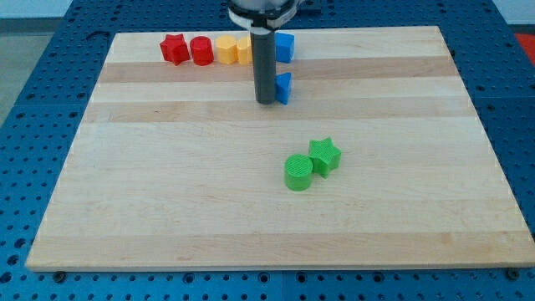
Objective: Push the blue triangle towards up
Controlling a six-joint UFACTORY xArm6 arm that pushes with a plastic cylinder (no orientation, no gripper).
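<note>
The blue triangle (284, 87) lies near the view's top centre of the wooden board (167, 192). My tip (266, 101) is at its left side, touching or nearly touching it, and the rod hides part of its left edge. A second blue block (286, 47) lies just above it at the top edge, partly behind the rod.
Along the top edge sit a red star (174, 48), a red cylinder (201, 51), and two yellow blocks (226, 49), the right one (244, 52) partly hidden by the rod. A green cylinder (298, 172) and a green star (324, 155) touch at mid-board.
</note>
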